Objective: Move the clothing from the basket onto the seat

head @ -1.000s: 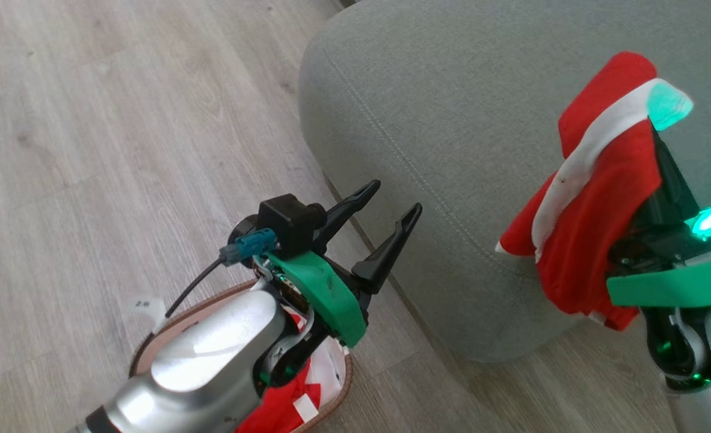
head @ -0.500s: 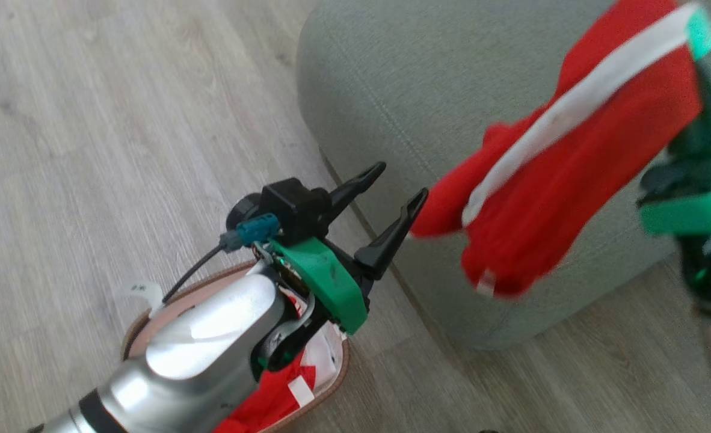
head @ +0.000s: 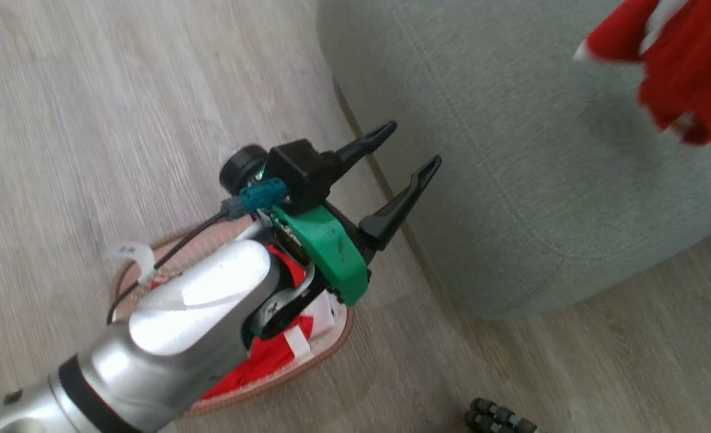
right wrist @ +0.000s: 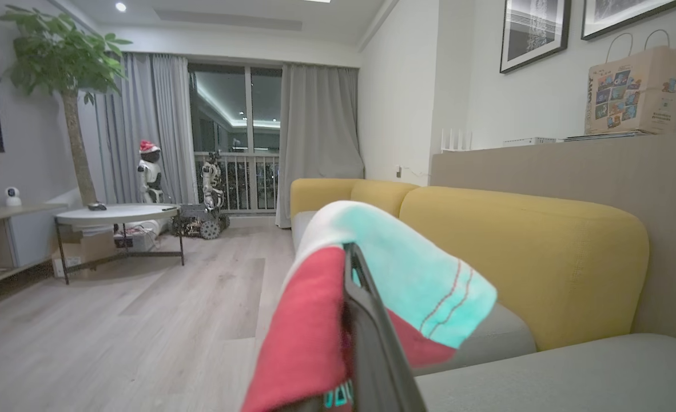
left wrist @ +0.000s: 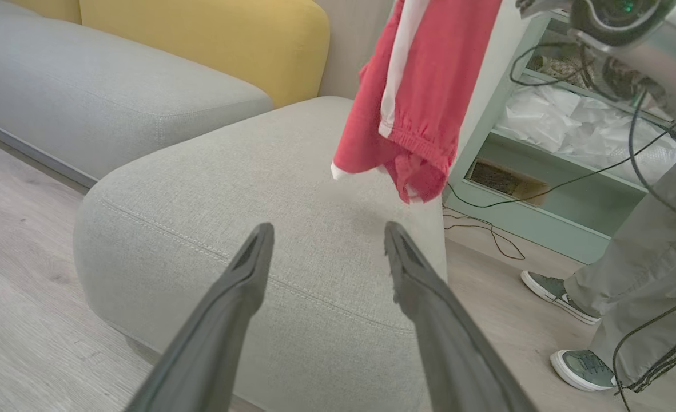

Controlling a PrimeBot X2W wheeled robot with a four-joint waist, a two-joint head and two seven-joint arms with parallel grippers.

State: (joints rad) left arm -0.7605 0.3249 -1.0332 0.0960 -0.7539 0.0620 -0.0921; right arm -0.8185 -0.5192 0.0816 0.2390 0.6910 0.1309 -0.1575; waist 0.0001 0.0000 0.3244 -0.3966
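Observation:
My right gripper (right wrist: pixel 350 252) is shut on a piece of the red clothing (right wrist: pixel 309 326), white-striped, which hangs in the air above the grey-green seat (left wrist: pixel 292 189) and shows at the head view's top right (head: pixel 692 72). In the left wrist view the garment (left wrist: pixel 424 86) dangles clear of the cushion, its hem a little above the surface. My left gripper (head: pixel 412 144) stands open and empty at the seat's near edge, with the basket (head: pixel 331 343) below its wrist. More red clothing (head: pixel 259 361) lies in the basket, mostly hidden under my left forearm.
A person's legs and shoes (left wrist: pixel 629 274) stand beside the seat's far corner, next to a pale green shelf (left wrist: pixel 544 229) with cables on the floor. A yellow sofa back (right wrist: pixel 521 252) rises behind the cushions. A round table (right wrist: pixel 115 214) stands across the wooden floor.
The head camera has shifted. My right gripper has carried the red garment up and further over the seat, towards the top right. My left gripper has stayed open at the seat's near edge.

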